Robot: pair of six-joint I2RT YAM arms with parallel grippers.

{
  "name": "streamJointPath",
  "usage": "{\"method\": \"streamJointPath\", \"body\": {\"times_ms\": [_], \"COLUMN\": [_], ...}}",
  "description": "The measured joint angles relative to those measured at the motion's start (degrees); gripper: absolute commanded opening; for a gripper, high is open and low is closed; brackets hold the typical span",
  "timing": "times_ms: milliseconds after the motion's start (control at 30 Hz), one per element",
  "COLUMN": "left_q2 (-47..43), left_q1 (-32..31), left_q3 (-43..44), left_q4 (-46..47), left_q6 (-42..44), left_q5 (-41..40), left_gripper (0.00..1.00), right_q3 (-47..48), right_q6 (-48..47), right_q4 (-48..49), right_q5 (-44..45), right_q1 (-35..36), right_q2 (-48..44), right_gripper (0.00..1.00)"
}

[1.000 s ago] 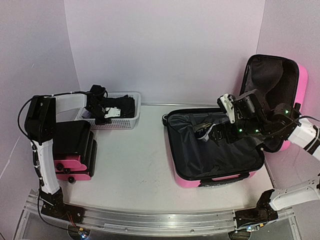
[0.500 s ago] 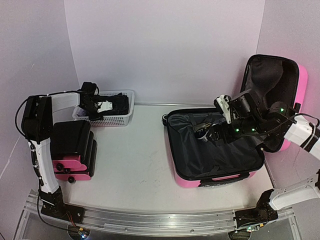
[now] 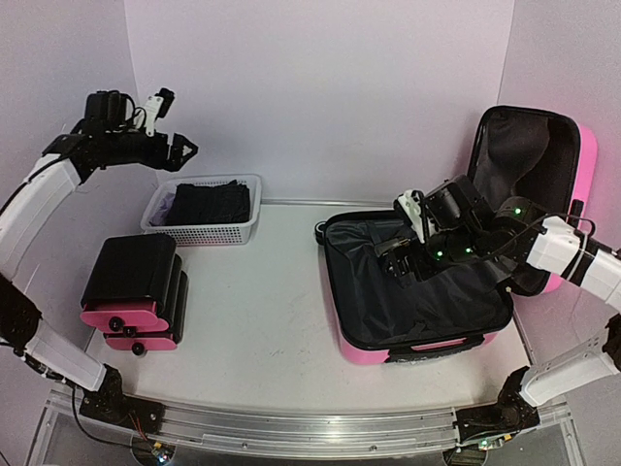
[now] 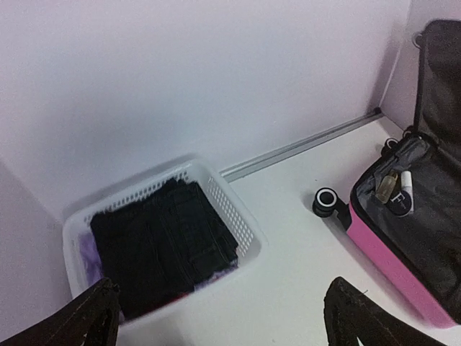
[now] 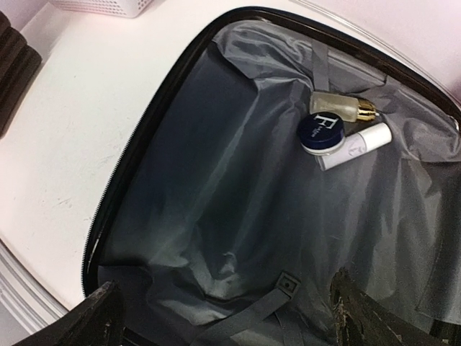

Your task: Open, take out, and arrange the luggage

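Luggage (image 3: 388, 311) open by right wall (image 3: 572, 58); left end effector (image 3: 180, 149) released above basket (image 3: 209, 233), right end effector (image 3: 393, 260) released above luggage.

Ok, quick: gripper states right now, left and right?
Left gripper: open, holding nothing.
Right gripper: open, holding nothing, over the open luggage.

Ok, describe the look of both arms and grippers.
Both arms are white tubular links with black joint housings. A thin black cable seems to run along the left arm; the right arm shows green lights. The left gripper and right gripper are black and two-fingered, each beside a white camera mount.
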Motion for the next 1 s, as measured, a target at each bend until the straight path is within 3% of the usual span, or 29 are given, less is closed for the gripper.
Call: {"method": "streamJointPath", "body": {"times_ms": [200, 400, 567, 867, 1000], "left_q2": [-6.71, -10.25, -12.09, -13.29, -12.7], "left_q1": [6.29, 25.44, 30.64, 32.24, 32.46], "left_q3": [-0.02, -10.71, -16.74, -24.37, -26.36], "left_q4": [-20.09, -32.63, -34.69, -31.39, -28.92], "left_q6": [-13.94, -21.16, -25.66, -29.31, -30.38], "left_q5": [-7.65, -11.37, -11.08, -5.42, -2.1], "left_gripper": [0.99, 0.98, 0.99, 0.99, 0.93], "right_q3": [-0.17, -0.66, -0.66, -0.63, -0.63], "right_q6": [-0.94, -1.25, -1.29, -1.29, -1.25], "right_q4": [2.64, 5.62, 6.58, 7.54, 8.13], "right_q5": [-2.58, -5.6, -7.69, -9.35, -10.05], "right_q1": [0.0, 0.0, 0.0, 0.0, 0.0], "right_q2": [0.33, 3.23, 4.46, 4.94, 4.94], "right_gripper": [0.98, 0.98, 0.98, 0.98, 0.98]}}
